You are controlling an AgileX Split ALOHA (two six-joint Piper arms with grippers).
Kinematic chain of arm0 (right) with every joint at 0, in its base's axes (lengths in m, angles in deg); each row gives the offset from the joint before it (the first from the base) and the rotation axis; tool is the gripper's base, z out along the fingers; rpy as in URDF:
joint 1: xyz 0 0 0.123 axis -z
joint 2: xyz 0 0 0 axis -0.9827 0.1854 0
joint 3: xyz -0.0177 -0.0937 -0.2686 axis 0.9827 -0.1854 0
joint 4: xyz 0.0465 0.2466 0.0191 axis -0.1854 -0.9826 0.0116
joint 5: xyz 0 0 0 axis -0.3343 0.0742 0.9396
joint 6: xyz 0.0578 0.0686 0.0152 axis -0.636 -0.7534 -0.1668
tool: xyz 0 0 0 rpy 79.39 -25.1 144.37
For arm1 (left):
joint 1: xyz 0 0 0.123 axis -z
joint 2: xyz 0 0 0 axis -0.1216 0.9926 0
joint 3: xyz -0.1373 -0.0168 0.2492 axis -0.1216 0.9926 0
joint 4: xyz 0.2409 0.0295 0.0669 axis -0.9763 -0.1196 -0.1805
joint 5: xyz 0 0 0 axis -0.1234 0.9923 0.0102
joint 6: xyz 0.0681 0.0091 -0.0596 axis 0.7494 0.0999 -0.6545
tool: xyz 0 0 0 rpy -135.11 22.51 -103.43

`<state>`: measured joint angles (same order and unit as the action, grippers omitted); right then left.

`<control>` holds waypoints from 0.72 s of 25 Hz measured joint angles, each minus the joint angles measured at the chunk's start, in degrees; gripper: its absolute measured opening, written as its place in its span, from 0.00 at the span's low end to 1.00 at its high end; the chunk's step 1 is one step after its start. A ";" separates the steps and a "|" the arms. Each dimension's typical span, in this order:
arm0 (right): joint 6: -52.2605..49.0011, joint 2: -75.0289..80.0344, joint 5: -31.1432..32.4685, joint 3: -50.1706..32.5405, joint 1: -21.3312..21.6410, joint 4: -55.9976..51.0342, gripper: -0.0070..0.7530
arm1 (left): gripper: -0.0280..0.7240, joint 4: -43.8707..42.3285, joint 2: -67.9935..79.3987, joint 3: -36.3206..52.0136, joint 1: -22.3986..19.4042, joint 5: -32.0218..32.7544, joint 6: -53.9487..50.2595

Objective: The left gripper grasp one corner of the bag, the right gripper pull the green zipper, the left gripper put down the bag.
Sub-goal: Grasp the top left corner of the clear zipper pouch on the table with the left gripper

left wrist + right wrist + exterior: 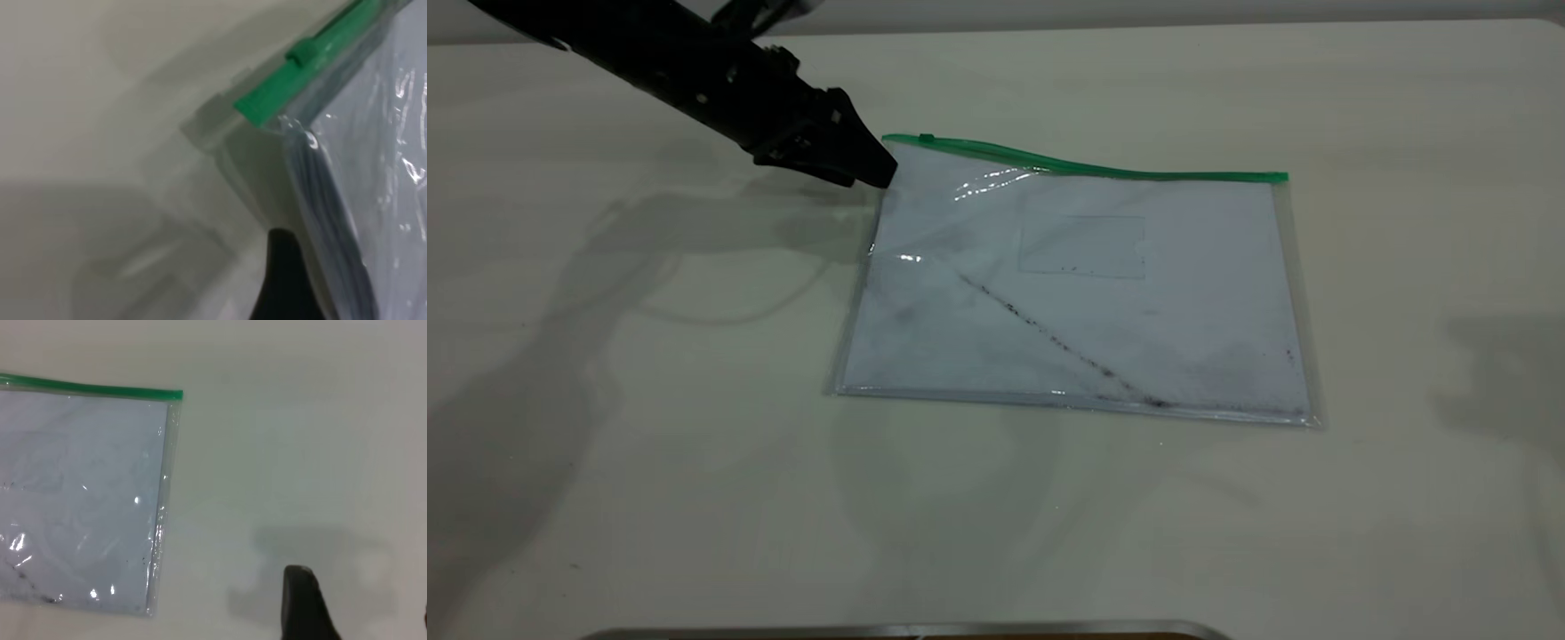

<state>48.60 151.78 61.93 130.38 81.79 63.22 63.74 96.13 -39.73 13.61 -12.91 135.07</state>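
- Table: fills the frame.
- Bag: lies mid-frame, its upper-left corner lifted.
- Left gripper: upper left, jaws open at that corner.
- Right gripper: off the bag's right side; its opening can't be judged.
- Zipper: along the bag's top edge, slider at its left end.

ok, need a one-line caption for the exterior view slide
Left gripper is open at the bag's raised corner by the green zipper; the rest lies on the table.
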 joint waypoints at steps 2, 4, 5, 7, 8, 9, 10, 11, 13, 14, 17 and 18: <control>0.00 0.00 0.05 0.00 0.00 0.00 0.62 | 0.82 0.24 0.91 -0.87 0.32 -0.37 0.44; 0.00 0.00 0.06 0.00 0.00 0.00 0.62 | 0.82 1.92 1.57 -1.34 0.59 -0.54 1.39; 0.00 0.00 0.11 0.00 0.00 0.00 0.62 | 0.82 3.03 1.85 -1.54 0.67 -0.63 2.21; 0.00 0.00 0.11 0.00 0.00 0.00 0.62 | 0.82 5.72 2.29 -1.83 0.94 -0.79 4.23; 0.00 0.00 0.11 0.00 0.00 0.00 0.62 | 0.82 6.84 2.62 -1.91 1.07 -0.82 5.38; 0.00 0.00 0.11 0.00 0.00 -0.05 0.62 | 0.82 7.94 2.91 -2.05 1.13 -0.82 6.23; 0.00 0.00 0.11 0.00 0.00 -0.05 0.62 | 0.82 8.66 3.19 -2.05 1.19 -0.82 6.88; 0.00 0.00 0.11 0.00 0.00 -0.05 0.62 | 0.82 9.43 3.54 -2.05 1.18 -0.82 7.20; 0.00 0.00 0.11 0.00 0.00 -0.05 0.62 | 0.82 10.58 4.06 -2.07 1.20 -0.86 7.48; 0.00 0.00 0.11 0.00 0.00 -0.05 0.62 | 0.82 10.90 4.28 -2.07 1.25 -0.86 7.59; 0.02 0.00 0.11 0.00 0.00 -0.05 0.62 | 0.82 11.39 4.67 -2.07 1.24 -1.04 8.36; 0.02 0.00 0.11 0.00 0.00 -0.05 0.62 | 0.82 11.50 4.74 -2.07 1.24 -1.04 8.69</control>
<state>48.62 151.78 62.04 130.38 81.79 63.18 75.24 100.87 -41.80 14.85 -13.96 143.75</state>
